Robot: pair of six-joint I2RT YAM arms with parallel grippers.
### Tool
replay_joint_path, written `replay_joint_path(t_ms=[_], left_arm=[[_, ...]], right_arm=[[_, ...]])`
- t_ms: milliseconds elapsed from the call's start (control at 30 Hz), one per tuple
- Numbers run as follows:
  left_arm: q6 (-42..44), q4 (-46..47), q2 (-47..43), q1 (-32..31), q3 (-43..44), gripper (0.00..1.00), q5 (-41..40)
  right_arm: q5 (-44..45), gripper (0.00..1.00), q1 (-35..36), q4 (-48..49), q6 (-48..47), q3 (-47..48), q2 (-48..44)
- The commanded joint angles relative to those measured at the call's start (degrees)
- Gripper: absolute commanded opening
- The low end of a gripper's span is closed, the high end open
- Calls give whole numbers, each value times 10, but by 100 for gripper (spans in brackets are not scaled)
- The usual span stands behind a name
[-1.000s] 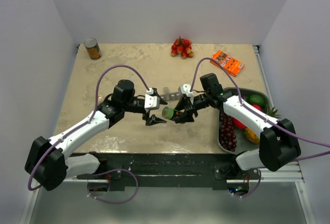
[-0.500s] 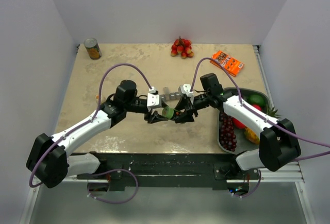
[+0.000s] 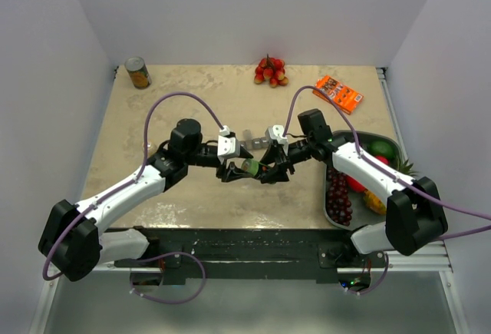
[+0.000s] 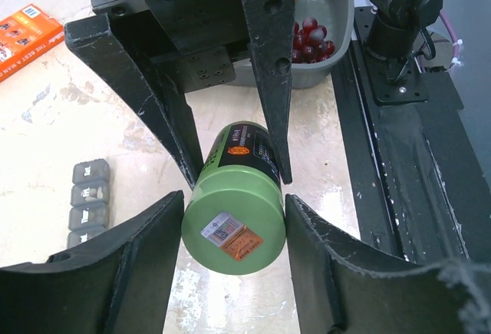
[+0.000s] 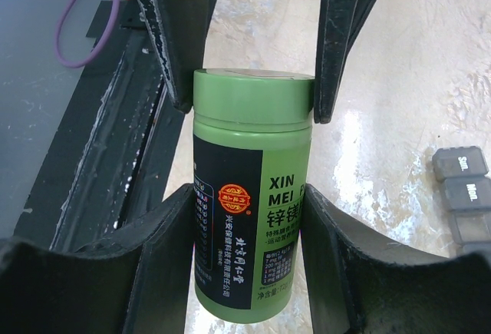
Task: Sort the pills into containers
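A small green bottle (image 3: 249,167) with a green cap hangs level above the table between both grippers. My right gripper (image 3: 265,170) is shut on the bottle's labelled body (image 5: 249,219). My left gripper (image 3: 233,170) is part open around its cap (image 4: 234,223), with both fingers close to the cap's sides. In the left wrist view the left gripper (image 4: 234,211) is around the cap, and in the right wrist view the right gripper (image 5: 245,203) hugs the body. The dark-grey compartment strip (image 3: 254,140) lies just behind the grippers, partly hidden. Its end also shows in the left wrist view (image 4: 88,203) and the right wrist view (image 5: 464,188). No pills show.
An orange-labelled tin can (image 3: 138,73) stands at the far left corner. A cluster of red fruit (image 3: 270,71) is at the far middle, and an orange box (image 3: 338,93) at the far right. A grey tray (image 3: 357,136) with grapes and other fruit lies at the right.
My left gripper has partly closed and its fingers now sit around the cap. The right gripper has held the bottle almost still.
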Motion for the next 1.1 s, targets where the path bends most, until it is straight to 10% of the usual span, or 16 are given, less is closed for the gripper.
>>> replay_joint_path(t_ms=[0,367,500,600,633,767,1067], left_arm=[[8,10,-7,-3,6,66,2],[19,-17,-5,-2,12,63,4],[9,-16,0,-2,23,24,15],[-26,3,-1,-2,21,0,10],[-47,11,-4,-2,18,0,9],[-111,78,-28,-1,-12,0,-11],[-146,118,-52,-2,-25,0,-45]], right_arm=[[-22,0,2,15,-1,21,-20],[-23,0,2,15,1,21,-19],[-17,1,2,24,8,17,-19],[-7,33,3,42,23,7,-24],[-6,60,2,44,23,6,-24],[0,90,2,52,30,-1,-28],[35,93,16,84,68,-7,-9]])
